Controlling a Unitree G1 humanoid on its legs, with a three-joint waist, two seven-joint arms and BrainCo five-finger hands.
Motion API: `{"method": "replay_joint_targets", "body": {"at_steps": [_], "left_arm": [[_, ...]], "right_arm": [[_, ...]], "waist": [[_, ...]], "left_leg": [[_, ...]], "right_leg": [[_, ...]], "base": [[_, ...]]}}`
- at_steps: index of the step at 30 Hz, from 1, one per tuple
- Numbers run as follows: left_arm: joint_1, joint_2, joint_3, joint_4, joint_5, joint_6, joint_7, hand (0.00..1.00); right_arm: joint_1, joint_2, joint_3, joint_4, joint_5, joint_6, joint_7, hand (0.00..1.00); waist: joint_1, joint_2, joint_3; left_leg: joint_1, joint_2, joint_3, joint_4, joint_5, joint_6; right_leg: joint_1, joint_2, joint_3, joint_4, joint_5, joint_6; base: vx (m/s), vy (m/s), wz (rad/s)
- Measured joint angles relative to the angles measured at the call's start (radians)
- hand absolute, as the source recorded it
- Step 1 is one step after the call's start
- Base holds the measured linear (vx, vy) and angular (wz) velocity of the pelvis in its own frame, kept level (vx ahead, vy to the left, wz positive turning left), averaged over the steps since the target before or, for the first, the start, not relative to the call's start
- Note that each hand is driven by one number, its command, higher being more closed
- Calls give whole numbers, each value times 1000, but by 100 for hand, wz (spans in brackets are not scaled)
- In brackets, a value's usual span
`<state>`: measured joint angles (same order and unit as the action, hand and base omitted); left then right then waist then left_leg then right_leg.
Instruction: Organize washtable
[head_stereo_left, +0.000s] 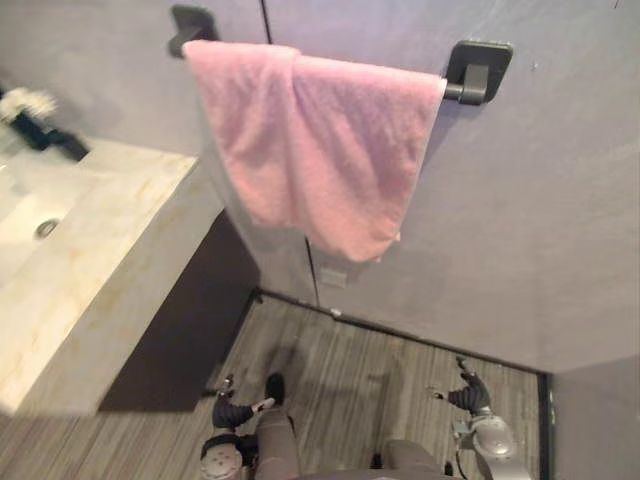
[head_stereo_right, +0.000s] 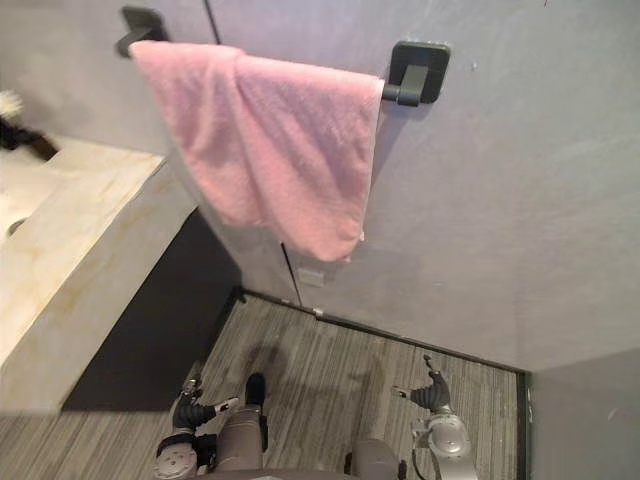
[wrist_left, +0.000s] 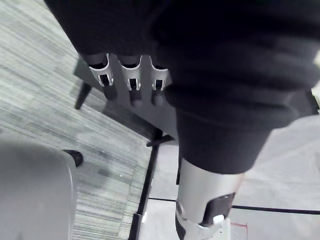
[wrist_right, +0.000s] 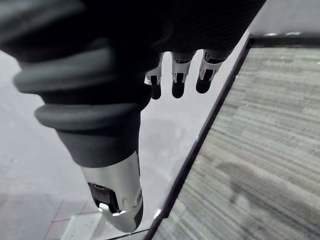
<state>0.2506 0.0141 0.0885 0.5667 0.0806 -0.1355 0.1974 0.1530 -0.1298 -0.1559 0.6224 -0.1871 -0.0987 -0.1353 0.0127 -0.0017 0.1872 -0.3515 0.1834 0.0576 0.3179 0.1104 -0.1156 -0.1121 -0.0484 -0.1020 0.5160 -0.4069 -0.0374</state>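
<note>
While left robot hand (head_stereo_left: 232, 411) and right robot hand (head_stereo_left: 468, 395) hang empty and uncurled, nothing is started; the beige marble surface (head_stereo_left: 110, 250) at left must be approached.

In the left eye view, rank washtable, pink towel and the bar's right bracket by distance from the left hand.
1. washtable, left of the left hand.
2. pink towel, above on the wall.
3. right bracket, upper right.

1 pink towel (head_stereo_left: 310, 150), 1 towel rail (head_stereo_left: 466, 90), 1 washtable (head_stereo_left: 110, 250), 1 basin (head_stereo_left: 22, 205)
</note>
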Motion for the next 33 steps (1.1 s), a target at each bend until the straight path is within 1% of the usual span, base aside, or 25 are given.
{"method": "replay_joint_targets", "body": {"at_steps": [2, 3, 4, 5, 6, 8, 9, 10, 11, 12, 15, 18, 20, 22, 23, 24, 25, 26, 27, 28, 29, 30, 31, 32, 33], "left_arm": [[15, 8, 1, -21, 0, 0, -1, 0], [16, 10, 1, -26, -1, 0, -1, 0], [13, 14, 1, -27, -1, 0, -3, 0], [11, 18, 0, -27, -1, 0, -3, 0], [7, 20, -1, -28, -2, -1, -3, 0], [2, 26, -4, -25, -2, -1, -4, 0], [-3, 33, -10, -21, -1, -1, -4, 0], [-13, 37, -10, -13, -1, -1, -5, 0], [-16, 46, -10, -4, -1, 0, -5, 0], [-15, 55, -9, 15, -2, 1, -5, 0], [10, 61, -5, 45, -10, 5, -3, 0], [16, 64, 9, 79, -30, 6, -2, 0], [15, 65, 18, 99, -31, 6, -2, 0], [1, 64, 20, 101, -31, 5, -2, 0], [-9, 63, 20, 95, -33, 1, -1, 0], [-11, 61, 22, 92, -37, 0, -1, 0], [-10, 56, 29, 90, -52, 1, 1, 0], [-7, 54, 37, 90, -55, 2, 1, 0], [-7, 48, 46, 90, -70, 7, 4, 0], [-7, 45, 50, 90, -70, 7, 4, 0], [-4, 38, 60, 91, -71, 8, 5, 0], [-1, 31, 81, 110, -75, 9, 6, 0], [-3, 33, 85, 114, -75, 11, 7, 0], [2, 33, 105, 114, -79, 12, 6, 0], [9, 34, 128, 114, -89, 15, 7, 0]], "right_arm": [[3, 2, -1, -5, 3, 0, -1, 0], [4, 2, -1, -9, 4, -1, -1, 0], [10, 5, -2, -10, 11, -2, -2, 0], [23, 6, 1, -10, 20, -2, 1, 0], [30, 6, -1, -9, 22, -2, 1, 0], [26, 8, -12, -5, 29, -2, 1, 0], [21, 13, -27, 2, 30, -2, 1, 0], [7, 18, -45, 12, 31, -3, 1, 0], [-14, 19, -46, 36, 31, -4, 0, 0], [-30, 26, -53, 56, 33, -6, -1, 0], [-36, 42, -56, 64, 37, -7, -1, 0], [-51, 47, -51, 73, 36, -7, 0, 0], [-66, 46, -51, 90, 36, -7, -2, 0], [-69, 45, -52, 115, 37, -6, -18, 0], [-66, 43, -56, 135, 38, -4, -26, 0], [-63, 43, -53, 146, 38, -4, -33, 0], [-57, 29, -50, 166, 37, -3, -40, 0], [-55, 23, -47, 178, 37, -3, -40, 0], [-49, 11, -42, 187, 37, -1, -41, 0], [-46, 5, -39, 187, 37, -1, -41, 0], [-45, -4, -37, 187, 38, -1, -41, 0], [-58, -16, -40, 192, 39, 0, -41, 0], [-62, -15, -39, 194, 39, 0, -42, 0], [-75, -7, -32, 197, 39, 0, -40, 0], [-91, 13, -31, 197, 39, -1, -40, 0]], "waist": [[3, -7, 2], [1, -5, 1], [-2, -2, -1], [-7, 2, -5], [-17, 9, -10], [-46, 24, -21], [-68, 42, -32], [-81, 48, -36], [-77, 49, -36], [-74, 47, -37], [-57, 46, -44], [-51, 54, -47], [-52, 54, -43], [-54, 49, -36], [-58, 39, -27], [-58, 37, -22], [-55, 34, -5], [-56, 30, 0], [-62, 23, 7], [-61, 23, 7], [-59, 34, 5], [-55, 53, 4], [-55, 46, 7], [-44, 27, 12], [-33, 10, 13]], "left_leg": [[0, -11, 53, 186, -119, 48], [5, -9, 58, 226, -148, 51], [29, -8, 68, 286, -213, 54], [92, -4, 93, 306, -269, 52], [156, 7, 122, 275, -289, 58], [258, 19, 167, 138, -288, 52], [322, 10, 189, -17, -268, 21], [346, 4, 197, -132, -242, -11], [369, -3, 194, -209, -225, -18], [384, -6, 191, -247, -218, -14], [404, -26, 194, -249, -208, 2], [391, -51, 191, -275, -189, 24], [361, -66, 173, -280, -170, 31], [293, -82, 145, -254, -143, 38], [243, -87, 172, -232, -130, 37], [228, -79, 216, -221, -139, 49], [204, -51, 335, -189, -161, 77], [194, -39, 390, -173, -168, 87], [189, -8, 513, -144, -177, 101], [188, 7, 555, -142, -177, 101], [195, 32, 609, -148, -176, 100], [194, 38, 664, -160, -125, 95], [193, 20, 657, -161, -129, 107], [188, -13, 646, -154, -148, 132], [173, -40, 628, -117, -190, 143]], "right_leg": [[-15, -11, -49, -53, 55, -18], [-14, -11, -62, -69, 69, -22], [-15, -14, -96, -99, 96, -28], [-12, -19, -139, -129, 119, -32], [-11, -22, -179, -147, 136, -31], [-15, -24, -240, -175, 158, -23], [-15, -23, -279, -205, 179, -17], [-10, -14, -312, -243, 210, -11], [3, 0, -333, -290, 242, -9], [29, 11, -346, -340, 276, -2], [100, 10, -345, -454, 354, 20], [122, 2, -358, -530, 414, 32], [109, -14, -391, -539, 423, 42], [86, -47, -466, -518, 423, 45], [78, -79, -537, -501, 417, 46], [79, -92, -575, -493, 412, 47], [98, -129, -655, -469, 398, 56], [109, -149, -697, -458, 396, 60], [131, -207, -782, -425, 384, 87], [137, -224, -808, -414, 384, 96], [145, -240, -839, -401, 383, 117], [159, -277, -879, -376, 388, 155], [161, -291, -883, -374, 393, 166], [167, -317, -885, -377, 407, 188], [185, -345, -887, -380, 425, 207]], "base": [[-365, -216, 78], [-252, -115, 67], [-229, -59, 83], [-222, -27, 110], [-176, 12, 103], [-94, 49, 106], [-128, 103, 119], [-166, 150, 95], [-147, 144, 64], [-139, 144, 35], [-126, 128, 9], [-166, 132, 13], [-165, 91, 51], [-181, 99, 109], [-160, 106, 143], [-179, 176, 204], [-119, 168, 169], [-94, 239, 226], [-21, 252, 167], [-2, 269, 170], [45, 376, 134], [44, 348, 118], [55, 441, 96], [79, 366, 60], [97, 351, 54]]}}
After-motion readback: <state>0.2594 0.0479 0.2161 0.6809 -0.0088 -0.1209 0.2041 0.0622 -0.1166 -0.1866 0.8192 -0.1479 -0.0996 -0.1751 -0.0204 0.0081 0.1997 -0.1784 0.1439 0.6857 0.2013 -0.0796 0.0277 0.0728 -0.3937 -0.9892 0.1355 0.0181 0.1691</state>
